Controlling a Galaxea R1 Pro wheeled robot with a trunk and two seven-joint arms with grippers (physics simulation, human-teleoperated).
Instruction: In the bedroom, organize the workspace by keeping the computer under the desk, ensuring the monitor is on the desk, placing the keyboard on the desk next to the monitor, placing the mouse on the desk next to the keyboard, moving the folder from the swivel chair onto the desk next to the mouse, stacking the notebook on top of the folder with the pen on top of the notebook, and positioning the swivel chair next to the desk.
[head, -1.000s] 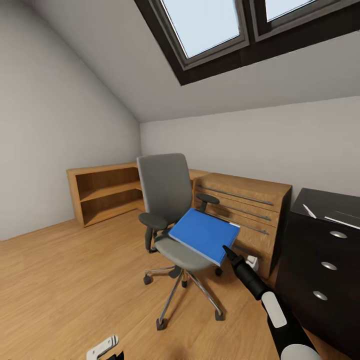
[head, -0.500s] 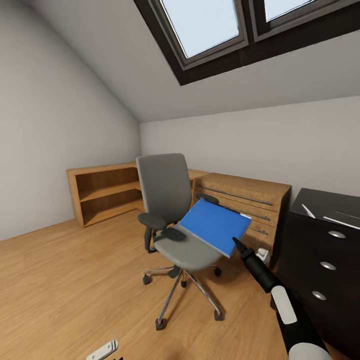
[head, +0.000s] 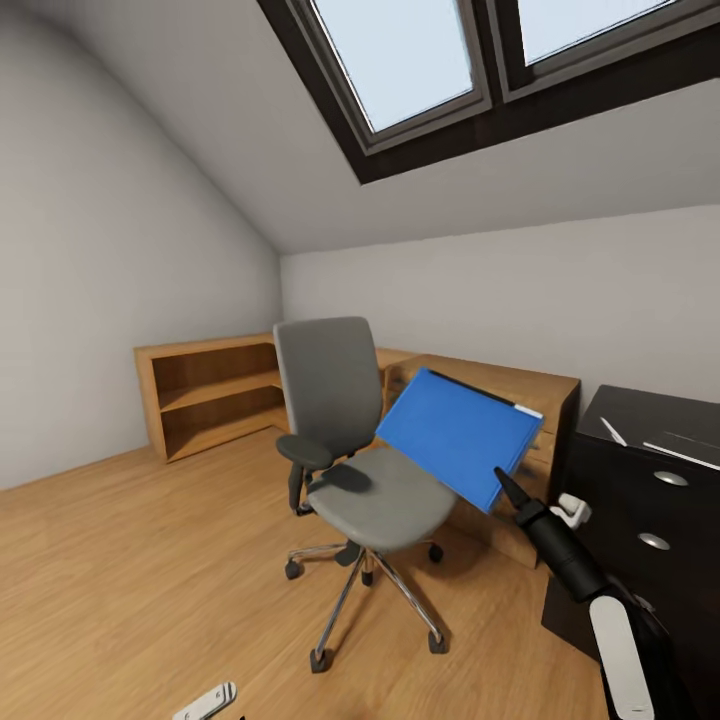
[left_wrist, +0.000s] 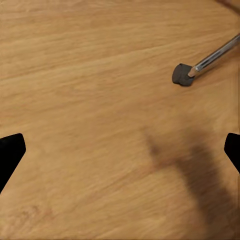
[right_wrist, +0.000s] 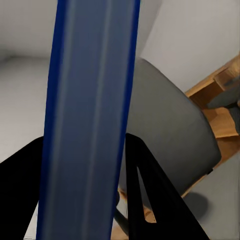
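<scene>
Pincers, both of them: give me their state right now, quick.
Left pincer: open, empty, over the wood floor.
Right pincer: shut on the blue folder, held tilted above the swivel chair.

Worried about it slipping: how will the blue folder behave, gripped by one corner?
The folder looks stiff: it stays flat though tilted clear of the swivel chair. Pinched at one edge by the right gripper, it may pivot or slip.

The folder (head: 458, 437) hangs tilted just right of the chair (head: 350, 440); the desk (head: 650, 480) stands further right.
</scene>
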